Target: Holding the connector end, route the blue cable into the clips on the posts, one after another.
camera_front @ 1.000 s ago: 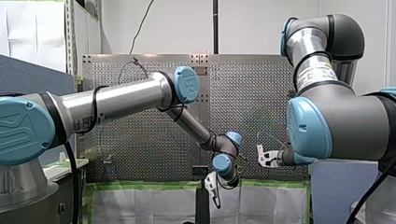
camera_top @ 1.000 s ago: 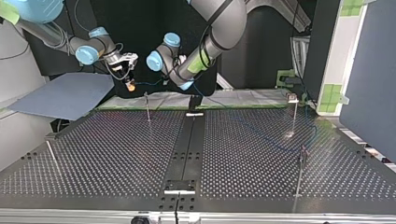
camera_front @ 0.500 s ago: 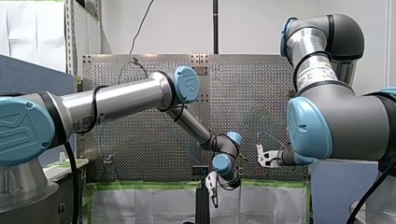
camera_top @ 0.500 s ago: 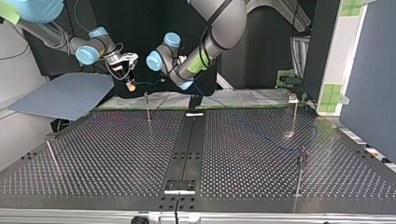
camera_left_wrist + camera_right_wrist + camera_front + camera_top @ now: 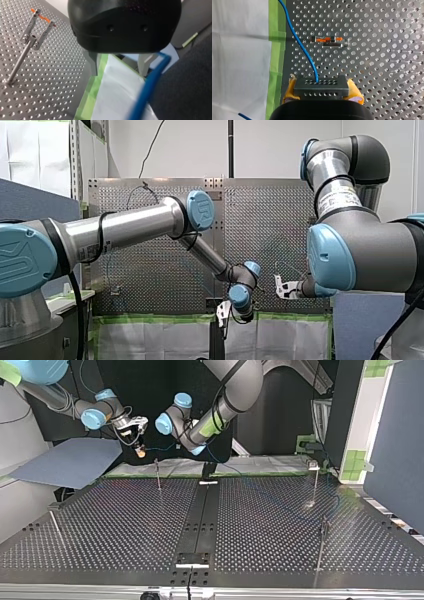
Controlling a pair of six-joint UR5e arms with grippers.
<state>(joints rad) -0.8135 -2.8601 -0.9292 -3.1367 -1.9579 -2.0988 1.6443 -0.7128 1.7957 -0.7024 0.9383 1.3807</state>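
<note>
My right gripper (image 5: 322,92) pinches the black perforated connector block (image 5: 321,86) between its yellow pads (image 5: 355,94). The thin blue cable (image 5: 301,47) leaves the block and curves away over the perforated metal table (image 5: 387,75), passing beside a slim metal post with an orange-marked clip (image 5: 329,40). My left gripper (image 5: 118,72) has its grey metal fingers (image 5: 93,62) spread, and the cable runs just beside one of them, ungripped. Compared with a second ago, my left gripper sits higher and further toward the front view's left. My right gripper has not moved.
</note>
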